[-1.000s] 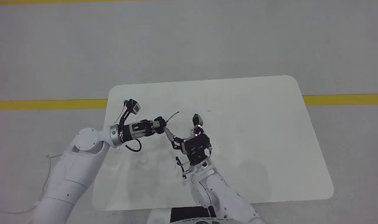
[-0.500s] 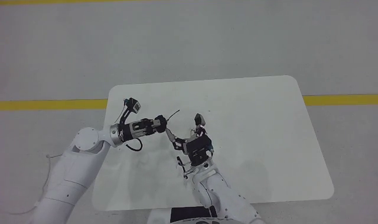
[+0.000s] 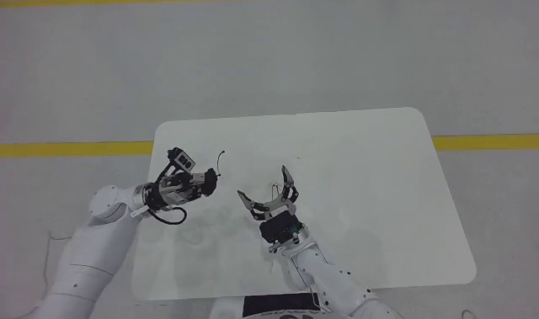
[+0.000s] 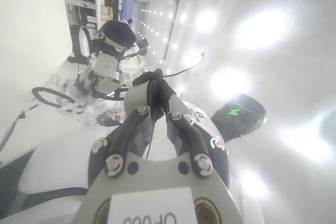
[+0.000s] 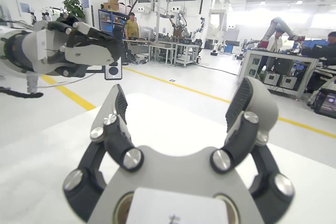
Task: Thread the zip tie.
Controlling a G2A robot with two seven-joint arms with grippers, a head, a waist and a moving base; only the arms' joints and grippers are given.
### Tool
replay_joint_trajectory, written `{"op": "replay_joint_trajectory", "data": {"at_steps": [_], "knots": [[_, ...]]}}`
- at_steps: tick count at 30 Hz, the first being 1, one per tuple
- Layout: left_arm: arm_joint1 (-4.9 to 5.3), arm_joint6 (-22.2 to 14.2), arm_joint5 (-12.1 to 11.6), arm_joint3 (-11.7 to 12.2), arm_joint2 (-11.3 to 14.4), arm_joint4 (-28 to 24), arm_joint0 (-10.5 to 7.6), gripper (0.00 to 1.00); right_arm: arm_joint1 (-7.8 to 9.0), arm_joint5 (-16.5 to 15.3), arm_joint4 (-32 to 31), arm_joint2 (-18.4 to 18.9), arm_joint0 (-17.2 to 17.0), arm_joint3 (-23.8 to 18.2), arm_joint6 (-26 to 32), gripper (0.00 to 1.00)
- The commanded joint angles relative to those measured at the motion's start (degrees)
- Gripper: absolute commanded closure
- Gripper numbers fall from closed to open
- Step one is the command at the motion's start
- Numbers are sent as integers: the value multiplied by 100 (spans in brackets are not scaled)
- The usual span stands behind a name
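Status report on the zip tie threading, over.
Left gripper shut on black zip tie, one end sticking out free. Right gripper open, holding nothing. Grippers apart above the white table.

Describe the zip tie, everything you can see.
The zip tie is a thin black strap, plastic by the look of it, and not looped. The left end effector is shut on it, and nothing else touches it. The free part curves away from the fingertips and ends in a small blocky head. In the top view it is over the table.
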Motion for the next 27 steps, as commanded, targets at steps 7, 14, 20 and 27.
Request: {"op": "replay_joint_trajectory", "data": {"at_steps": [7, 14, 20, 27], "knots": [[-30, 73, 232, -10, 96, -315, 41, 100, 29, 0, 0, -26, 107, 77, -15, 0], [-108, -202, 1044, 275, 384, -1304, -89, 100, 269, 0, 0, -438, 638, 424, -477, 0], [-121, -202, 1004, 362, 492, -1240, -205, 100, 393, 0, 0, -744, 1022, 585, -865, 0], [-129, -60, 1017, 298, 525, -1235, -188, 100, 395, -15, 0, -742, 1025, 553, -797, 0]]}}
